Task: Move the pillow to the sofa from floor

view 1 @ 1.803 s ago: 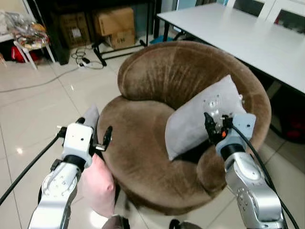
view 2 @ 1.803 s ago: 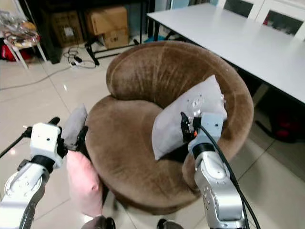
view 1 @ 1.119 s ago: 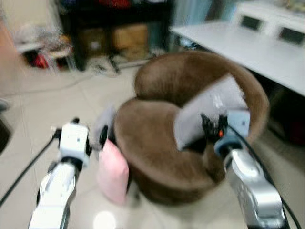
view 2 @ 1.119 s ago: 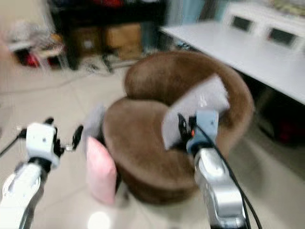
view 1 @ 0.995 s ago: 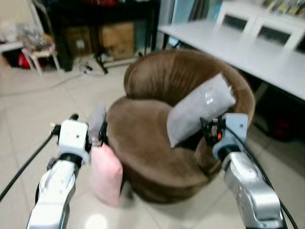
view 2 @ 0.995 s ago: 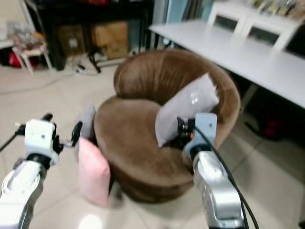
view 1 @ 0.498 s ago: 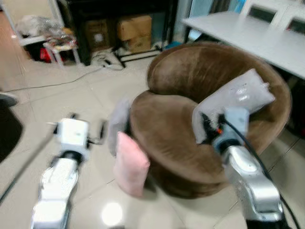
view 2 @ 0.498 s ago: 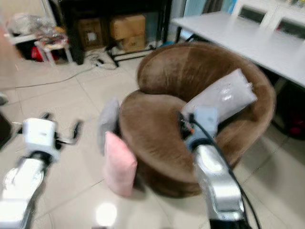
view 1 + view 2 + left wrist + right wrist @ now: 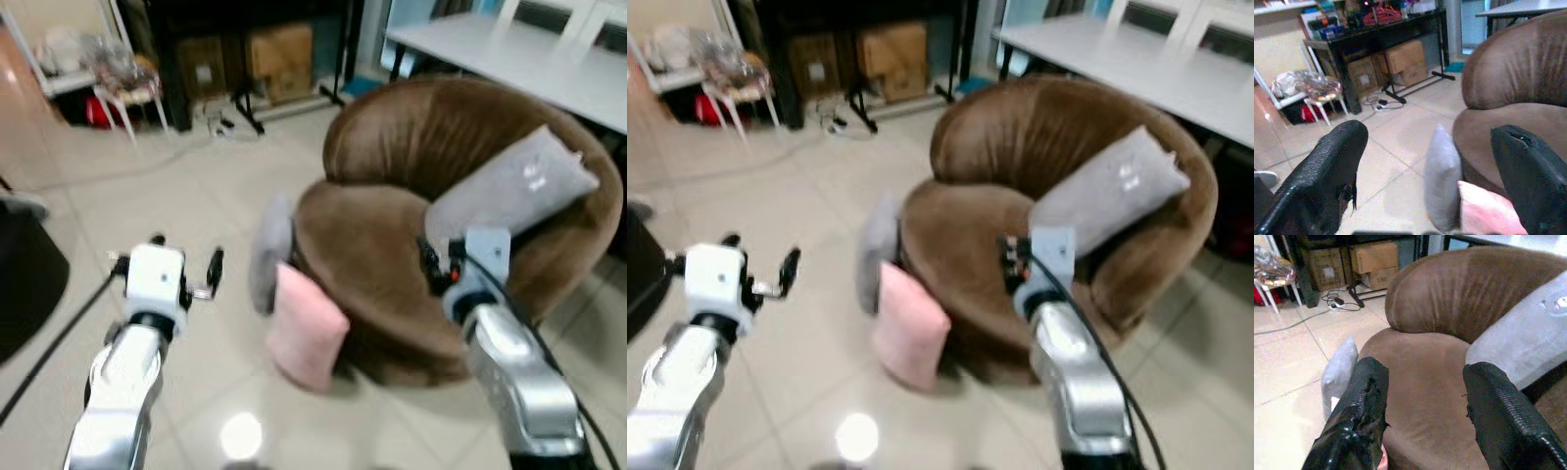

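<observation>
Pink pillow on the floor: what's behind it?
A grey pillow stands just behind the pink pillow, both propped against the sofa. The pink one covers the grey pillow's lower corner and the sofa's base there.

The left gripper [image 9: 1427, 161] is holding its two black fingers [image 9: 1327, 181] spread wide apart, with nothing lying between them. In the gap, a grey pillow [image 9: 1442, 178] is standing on edge on the pale tiled floor [image 9: 1396, 142], leaning against the front of the brown sofa [image 9: 1513, 98]. A pink pillow [image 9: 1488, 213] is sitting just beside it, touching the sofa's base. Farther back, a black shelf unit [image 9: 1396, 34] is sheltering cardboard boxes [image 9: 1403, 61], and cables [image 9: 1382, 104] are trailing on the tiles before them. A white stool [image 9: 1322, 93] piled with crinkled wrapping is standing near a red item low on the floor.
</observation>
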Controlling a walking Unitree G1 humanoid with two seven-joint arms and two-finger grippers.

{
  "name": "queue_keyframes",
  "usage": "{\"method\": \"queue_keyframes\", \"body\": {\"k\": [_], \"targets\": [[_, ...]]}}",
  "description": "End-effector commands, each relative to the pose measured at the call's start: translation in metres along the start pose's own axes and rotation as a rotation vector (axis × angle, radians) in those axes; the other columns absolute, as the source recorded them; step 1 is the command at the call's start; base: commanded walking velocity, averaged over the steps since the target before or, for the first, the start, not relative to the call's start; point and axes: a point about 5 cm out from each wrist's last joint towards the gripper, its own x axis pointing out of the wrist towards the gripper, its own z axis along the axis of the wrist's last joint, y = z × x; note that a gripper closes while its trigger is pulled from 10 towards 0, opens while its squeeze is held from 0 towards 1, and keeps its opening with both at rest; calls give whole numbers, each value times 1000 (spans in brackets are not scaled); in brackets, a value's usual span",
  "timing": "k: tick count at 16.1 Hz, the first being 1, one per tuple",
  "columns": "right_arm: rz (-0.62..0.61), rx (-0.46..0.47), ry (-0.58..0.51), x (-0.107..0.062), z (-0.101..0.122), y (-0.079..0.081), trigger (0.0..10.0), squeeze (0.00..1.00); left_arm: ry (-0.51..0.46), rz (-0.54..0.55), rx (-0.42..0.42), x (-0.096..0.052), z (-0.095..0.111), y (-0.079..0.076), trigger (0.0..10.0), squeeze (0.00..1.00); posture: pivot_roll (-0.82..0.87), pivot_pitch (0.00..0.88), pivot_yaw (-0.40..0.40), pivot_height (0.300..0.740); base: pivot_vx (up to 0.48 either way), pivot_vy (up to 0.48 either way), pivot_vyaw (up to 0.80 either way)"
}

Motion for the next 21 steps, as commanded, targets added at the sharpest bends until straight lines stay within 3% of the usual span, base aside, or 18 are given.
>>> {"method": "queue_keyframes", "body": {"k": [1, 8, 11, 15, 21], "targets": [[68, -15, -31, 0, 8, 14, 10000, 0, -11, 17, 9, 0, 3, 5, 10000, 0, -42, 0, -43, 740, 0, 0, 800], [76, -7, -25, -2, 6, 16, 10000, 0, -24, 9, -11, -1, 4, 4, 10000, 0, -42, 0, -43, 740, 132, 0, 800], [5, 8, -39, -2, 5, 7, 10000, 0, -23, 9, -11, -1, 4, 4, 10000, 0, -43, 0, -44, 740, 335, 0, 0], [-3, 1, -43, -2, 5, 6, 10000, 0, -24, 6, -12, -1, 4, 4, 10000, 0, -44, 0, -45, 740, 349, 0, 0], [-21, 19, -27, -4, 0, 2, 10000, 0, -21, -7, -6, -2, 3, 3, 10000, 0, -44, 0, -42, 740, 353, 0, -741]]}}
